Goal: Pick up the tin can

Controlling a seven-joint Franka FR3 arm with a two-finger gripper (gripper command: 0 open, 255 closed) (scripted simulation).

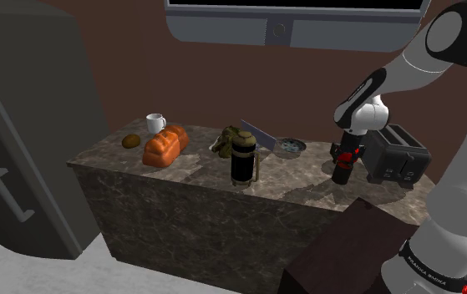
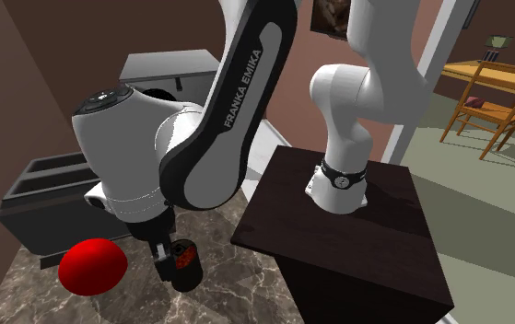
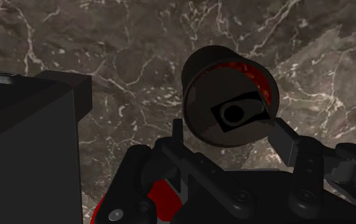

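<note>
A: Seeing, from the shoulder view, a long marble counter [image 1: 181,196] with a grey fridge [image 1: 31,134] at its left end and the dark stand [image 1: 348,250] at lower right.

B: Getting that stand close up from the second exterior view instead, plus a lit room with a wooden table [image 2: 495,69] off to that view's right.

A: Finding the black toaster [image 1: 396,155] near the counter's right end, just beside the hand. Leaves bare marble toward the French press [image 1: 244,159], very little on the toaster side.

B: Catching a red ball [image 2: 92,267] in front of the toaster from here. Can't match it with any certainty from the shoulder.

A: Counting a bread loaf [image 1: 164,146] and a white mug [image 1: 155,123] close together, far along to the left. Can't name the olive lump [image 1: 227,138] behind the press.

B: Placing the tin can [image 3: 230,98], dark with red at its rim, just beside the toaster.

A: Reading the gripper [image 3: 228,127] as clamped on it, with a black finger [image 3: 289,141] pressed to each side in the wrist view. Can't tell whether the can's base touches the marble.
</note>
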